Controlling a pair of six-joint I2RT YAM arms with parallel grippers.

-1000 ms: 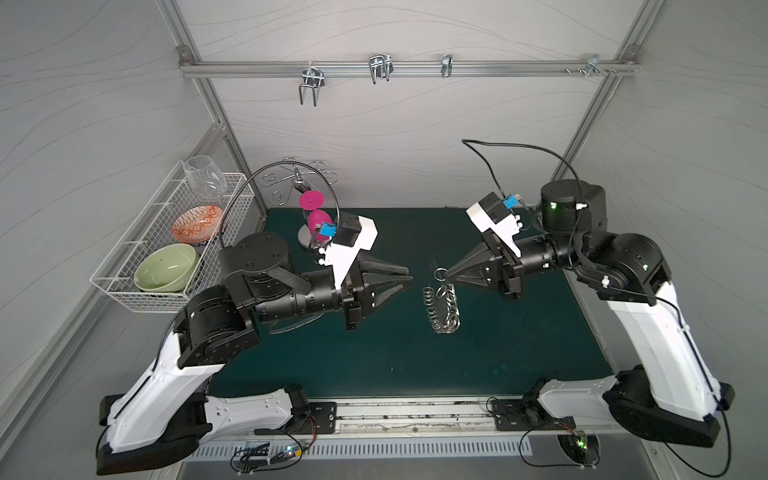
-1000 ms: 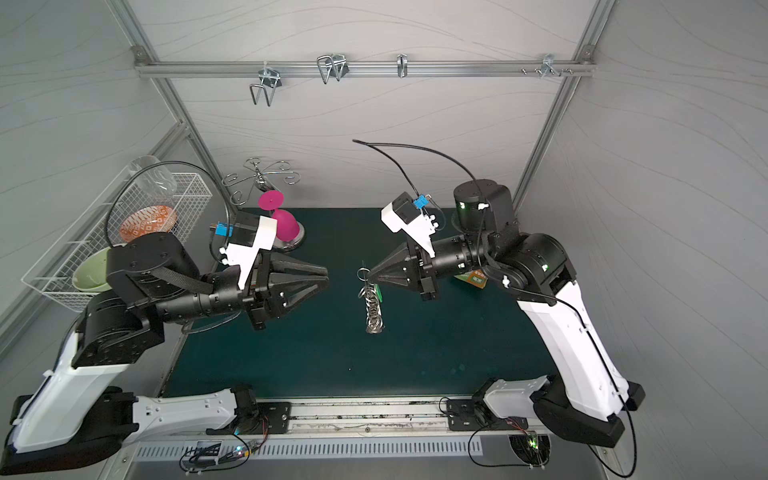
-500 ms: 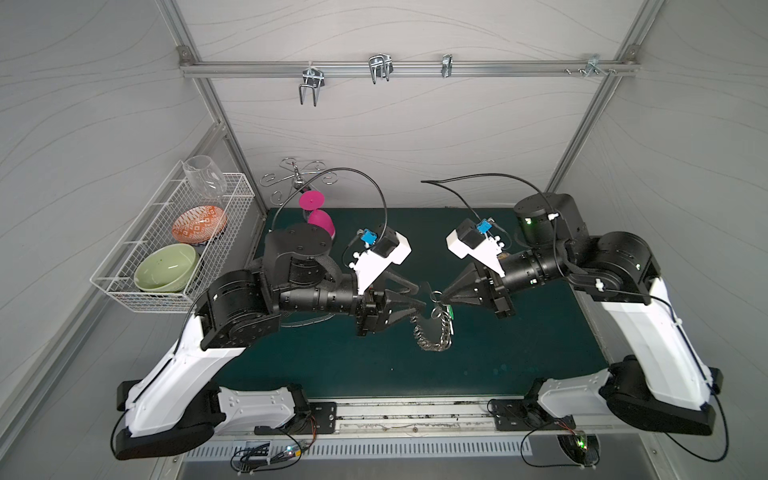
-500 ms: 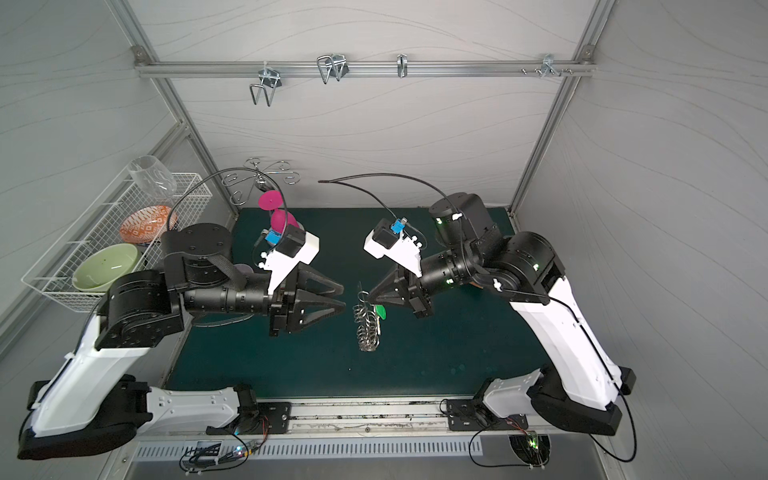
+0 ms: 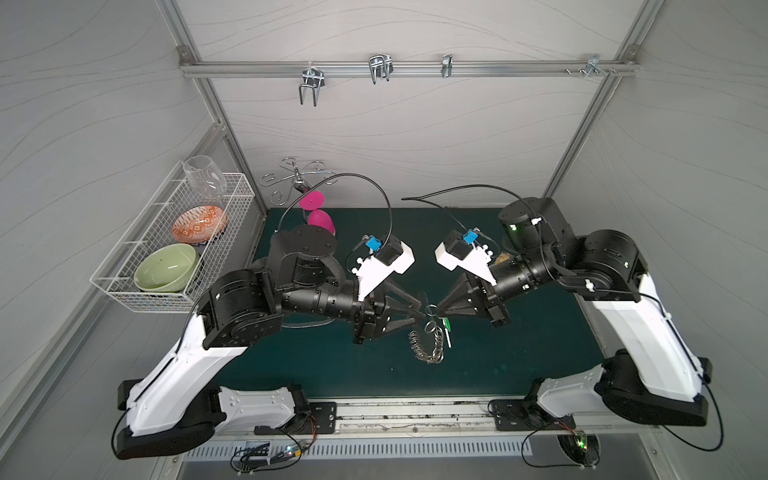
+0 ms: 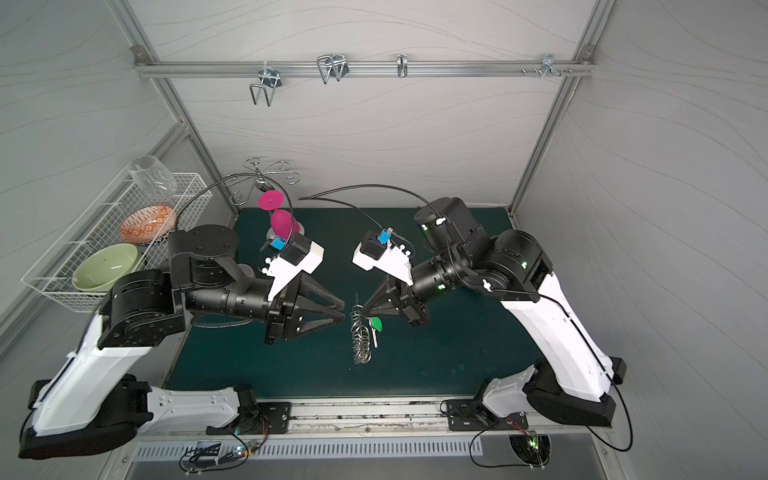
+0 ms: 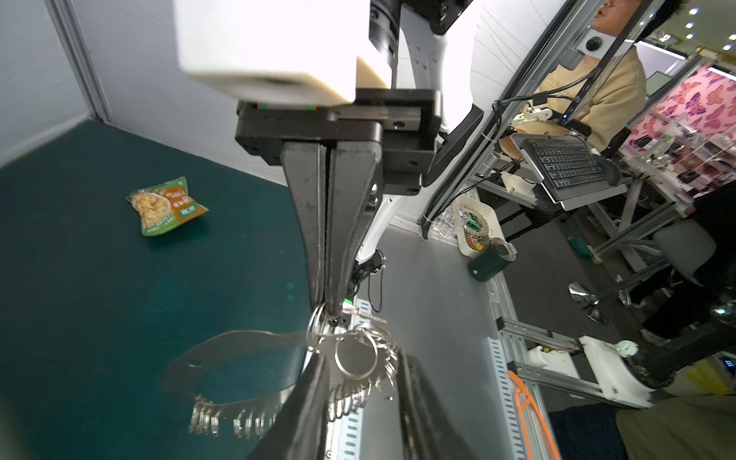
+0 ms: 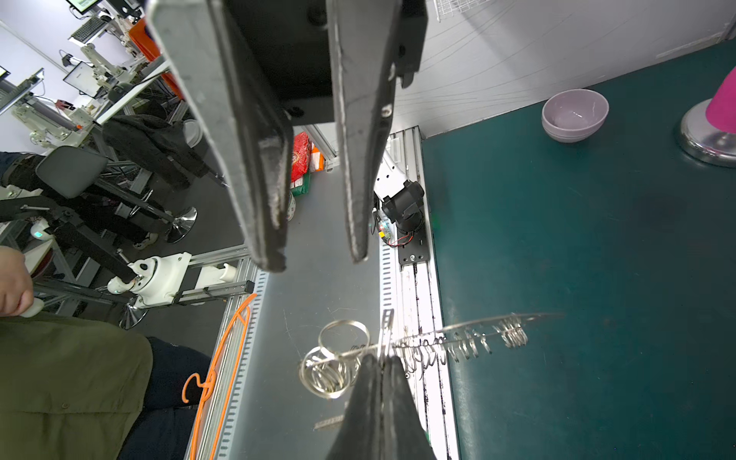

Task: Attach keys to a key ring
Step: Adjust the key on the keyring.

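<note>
Two sets of jaws meet mid-frame: right jaws pinch the key ring (image 5: 430, 347) shut, hanging it steady; left jaws, partly apart, stand beside it, likely for threading.

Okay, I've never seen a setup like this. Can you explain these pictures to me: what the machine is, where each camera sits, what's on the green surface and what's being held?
These are two robot arms mounted at the front edge of a table covered by a green mat. Two pictures look down on the whole scene from overhead. The other two come from a camera on each arm's wrist, looking along its pincer.

The right pincer is shut on the key ring, a grey plate edged with small wire rings, and holds it up. A green key hangs beside those rings. The left pincer is open, close up against them.

On the mat lie a snack packet and a lilac bowl. A pink goblet stands at the back.
</note>
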